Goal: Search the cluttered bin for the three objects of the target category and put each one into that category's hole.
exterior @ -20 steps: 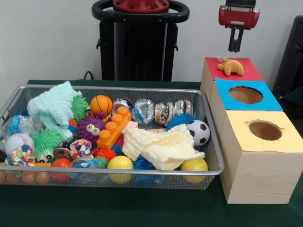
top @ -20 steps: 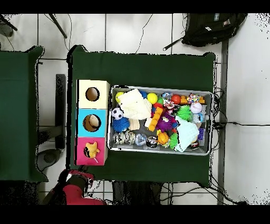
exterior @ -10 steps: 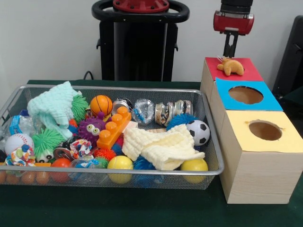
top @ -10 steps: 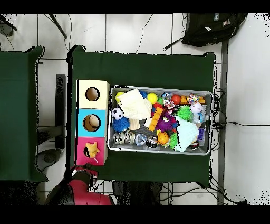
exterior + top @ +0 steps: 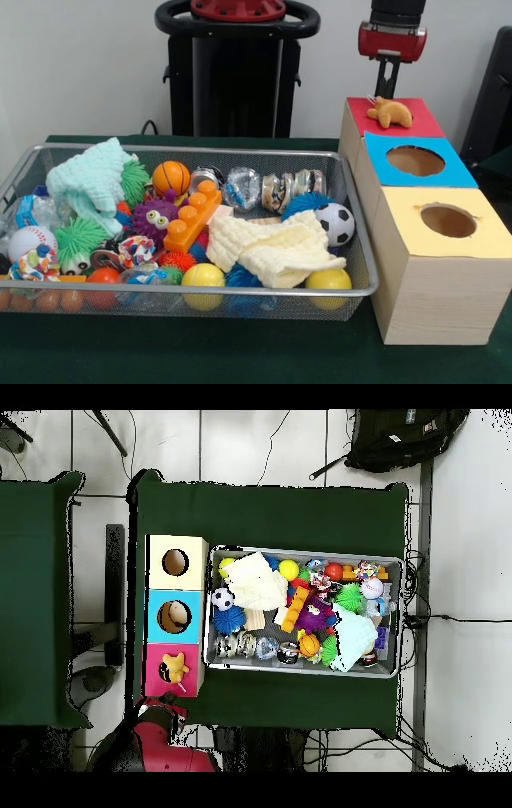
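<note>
A small pale-yellow and orange toy figure [image 5: 390, 112] lies on the red top of the far box [image 5: 424, 122], about where that box's hole is; it also shows in the overhead view [image 5: 175, 668]. My gripper [image 5: 388, 80] hangs apart from it, above and just behind the box, holding nothing. In the overhead view the gripper [image 5: 166, 705] is just off the red box's end. The wire mesh bin [image 5: 362, 282] is full of toys. No other pale-yellow figure shows in the bin. Something pale shows inside the blue box's hole [image 5: 175, 616].
Three joined wooden boxes stand beside the bin: red top, blue top [image 5: 415, 161] and yellow top [image 5: 448, 221], the last two with open round holes. The bin holds a soccer ball [image 5: 335, 223], yellow balls [image 5: 203, 276], cloths [image 5: 276, 248], spiky balls and an orange brick [image 5: 192, 214].
The gripper has sunk a little and moved slightly closer to the red box. The toy figure and the bin's contents have not moved.
</note>
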